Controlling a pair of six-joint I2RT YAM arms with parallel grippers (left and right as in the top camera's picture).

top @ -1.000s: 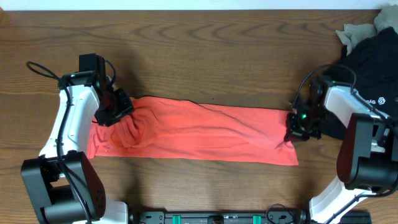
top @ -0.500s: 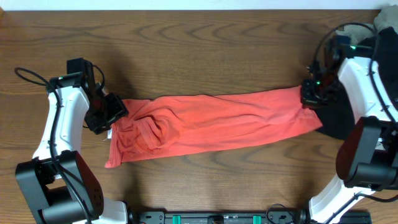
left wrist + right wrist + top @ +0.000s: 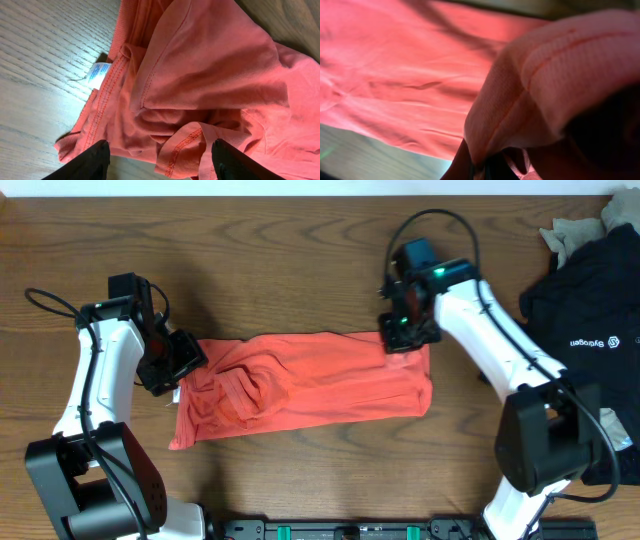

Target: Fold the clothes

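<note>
The coral-red T-shirt (image 3: 300,385) lies crumpled across the middle of the table, its right part folded back over itself. My left gripper (image 3: 172,370) is at the shirt's left end, by the collar. In the left wrist view its jaws (image 3: 160,162) are spread wide over bunched collar fabric (image 3: 210,75), and a white label (image 3: 98,73) shows. My right gripper (image 3: 403,338) is shut on the shirt's right-hand edge and holds it over the upper right corner of the fold. In the right wrist view the fabric (image 3: 420,75) drapes over the jaws (image 3: 492,167).
A black tee with a small white logo (image 3: 585,320) lies heaped at the right edge of the table. A beige piece (image 3: 572,230) lies behind it at the far right corner. The table is brown wood (image 3: 300,260).
My right gripper has carried the shirt's right end far to the left, doubling the shirt over and shortening it. My left gripper moved slightly leftwards earlier and has since held still.
</note>
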